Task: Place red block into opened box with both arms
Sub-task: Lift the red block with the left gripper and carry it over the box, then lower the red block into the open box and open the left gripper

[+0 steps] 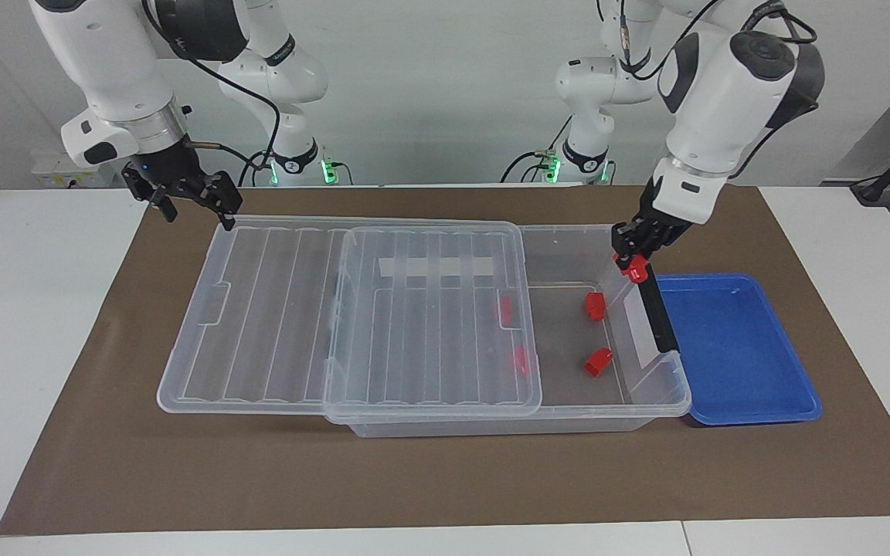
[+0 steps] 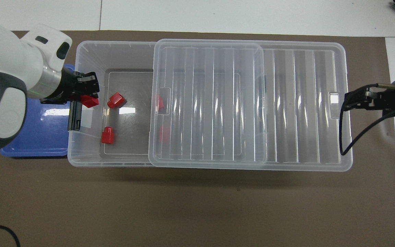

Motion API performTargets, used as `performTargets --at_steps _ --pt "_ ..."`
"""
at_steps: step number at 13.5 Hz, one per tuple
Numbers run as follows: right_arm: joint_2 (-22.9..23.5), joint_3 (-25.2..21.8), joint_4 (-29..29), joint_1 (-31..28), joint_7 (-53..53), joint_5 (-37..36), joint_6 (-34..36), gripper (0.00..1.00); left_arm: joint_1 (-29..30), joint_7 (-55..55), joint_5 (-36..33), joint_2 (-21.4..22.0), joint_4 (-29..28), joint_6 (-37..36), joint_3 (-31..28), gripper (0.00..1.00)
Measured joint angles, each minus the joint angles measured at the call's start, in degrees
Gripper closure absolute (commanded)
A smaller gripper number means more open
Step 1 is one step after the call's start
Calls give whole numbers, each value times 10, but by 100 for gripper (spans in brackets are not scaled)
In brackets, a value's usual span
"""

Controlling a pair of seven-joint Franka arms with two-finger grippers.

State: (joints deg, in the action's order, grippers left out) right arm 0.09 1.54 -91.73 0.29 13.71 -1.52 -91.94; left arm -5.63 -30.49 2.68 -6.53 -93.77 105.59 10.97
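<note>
My left gripper (image 1: 633, 256) (image 2: 88, 93) is shut on a small red block (image 1: 635, 269) (image 2: 89, 101). It hangs in the air over the clear box's (image 1: 491, 425) (image 2: 81, 55) end wall, just above the black latch bar (image 1: 659, 313) (image 2: 73, 118). The ribbed clear lid (image 1: 275, 309) (image 2: 303, 103) is slid toward the right arm's end, so the end by the latch stands open. My right gripper (image 1: 196, 210) (image 2: 345, 100) waits open above the lid's outer edge, holding nothing.
Two red blocks (image 1: 594, 305) (image 1: 598, 361) lie on the box's open floor, and others (image 1: 503, 309) show through the lid. A shallow blue tray (image 1: 738, 363) (image 2: 46, 137) sits against the box at the left arm's end. A brown mat (image 1: 445, 479) covers the table.
</note>
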Motion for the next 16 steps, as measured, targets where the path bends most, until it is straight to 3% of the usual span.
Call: performTargets --at_steps 5,9,12,16 --pt "0 0 -3 0 0 0 0 0 -35 -16 -1 -5 -154 209 0 100" --pt "-1 0 -7 0 0 0 0 0 -41 -16 -49 -12 -218 268 0 100" --pt "-3 0 -11 0 0 0 0 0 -57 -30 -53 -42 -259 339 0 100" --pt "-6 0 -16 0 0 0 -1 0 -84 -49 -63 -73 -266 363 0 100"
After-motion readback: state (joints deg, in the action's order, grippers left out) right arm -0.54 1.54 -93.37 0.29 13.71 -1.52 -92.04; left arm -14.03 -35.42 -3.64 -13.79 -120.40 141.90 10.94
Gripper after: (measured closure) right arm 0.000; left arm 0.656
